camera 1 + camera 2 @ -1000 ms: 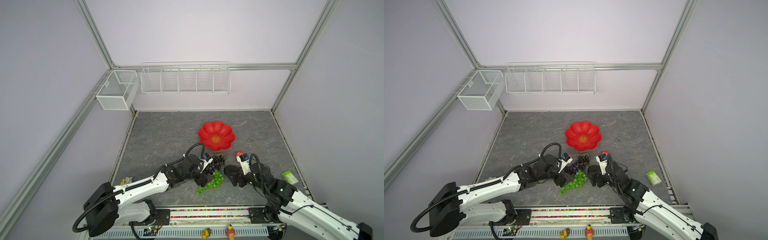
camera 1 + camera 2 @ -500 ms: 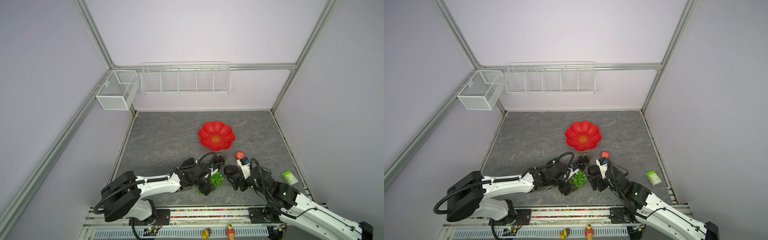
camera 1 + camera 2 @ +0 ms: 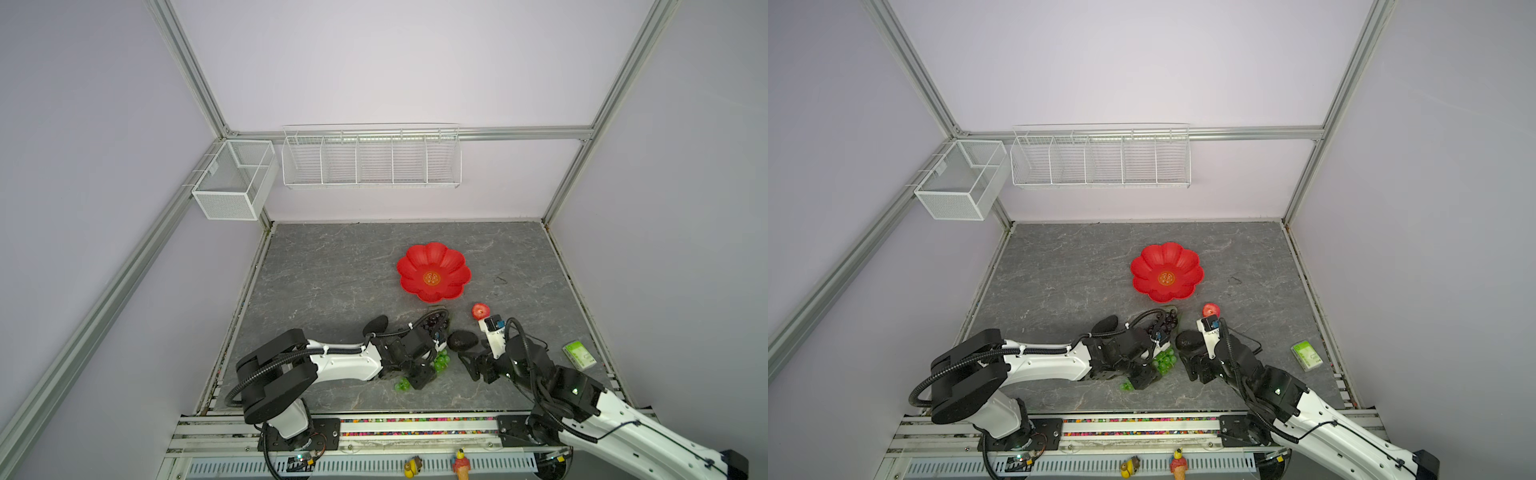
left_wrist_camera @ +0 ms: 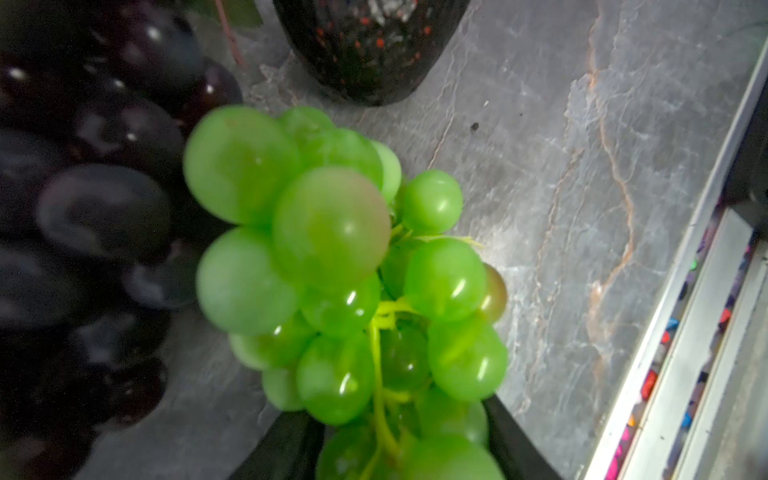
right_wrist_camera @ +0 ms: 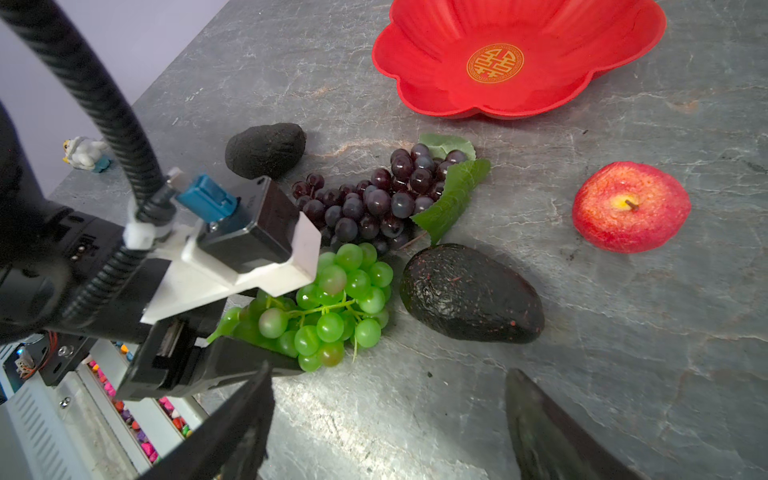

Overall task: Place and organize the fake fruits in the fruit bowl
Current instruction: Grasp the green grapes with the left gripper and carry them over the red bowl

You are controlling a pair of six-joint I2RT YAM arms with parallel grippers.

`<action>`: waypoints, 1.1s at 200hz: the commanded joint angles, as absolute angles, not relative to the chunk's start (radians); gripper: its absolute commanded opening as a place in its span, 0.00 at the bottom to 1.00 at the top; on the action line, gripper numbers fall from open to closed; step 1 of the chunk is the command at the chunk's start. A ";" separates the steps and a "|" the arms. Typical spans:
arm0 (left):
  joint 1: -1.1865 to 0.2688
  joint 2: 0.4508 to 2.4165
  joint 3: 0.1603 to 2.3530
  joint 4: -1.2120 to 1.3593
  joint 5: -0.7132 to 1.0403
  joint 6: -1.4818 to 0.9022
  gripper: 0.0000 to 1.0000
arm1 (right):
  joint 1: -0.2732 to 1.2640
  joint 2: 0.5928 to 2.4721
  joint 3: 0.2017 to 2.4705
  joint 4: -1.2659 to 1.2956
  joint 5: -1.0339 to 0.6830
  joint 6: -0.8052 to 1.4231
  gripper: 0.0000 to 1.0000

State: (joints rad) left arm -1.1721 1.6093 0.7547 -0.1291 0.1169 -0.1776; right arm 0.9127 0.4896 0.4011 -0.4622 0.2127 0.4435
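Left end effector: narrowed onto the green grape bunch; black fingers press either side of its middle.
Bunch axis: in the left wrist view it runs up the frame, straight out ahead of the fingers, so most of its weight hangs beyond the grip. It looks to be resting on the desk, not yet lifted.
Fruit bowl: empty, standing straight up the frame from the held bunch in both top views.
In between: the dark purple grape bunch lies on that line and touches the green one, so the carry probably needs height before it heads for the bowl.
Right end effector: spread wide and holding nothing.
Its nearest fruit: an avocado just ahead of the open jaws, below centre in the right wrist view, with its long axis slanting upper left to lower right, roughly along the closing line.
Likely need: a wrist turn to take it across the short side.
Other fruit: a red apple at right and a second avocado at upper left, both on the desk.
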 commanded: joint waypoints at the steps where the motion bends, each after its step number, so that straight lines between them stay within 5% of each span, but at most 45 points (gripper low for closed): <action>1: -1.178 1.607 0.750 -0.118 0.107 -0.175 0.47 | 0.920 0.458 0.399 -0.485 0.229 0.464 0.88; 68: -1.176 1.404 0.658 -0.064 0.120 -0.169 0.31 | 0.920 0.443 0.406 -0.480 0.257 0.447 0.88; 155: -1.034 1.125 0.649 -0.018 0.219 -0.142 0.29 | 0.889 0.582 0.470 -0.265 0.264 0.389 0.89; 220: -0.855 1.429 1.037 -0.056 0.202 -0.021 0.29 | 0.633 0.737 0.588 -0.200 0.075 0.359 0.89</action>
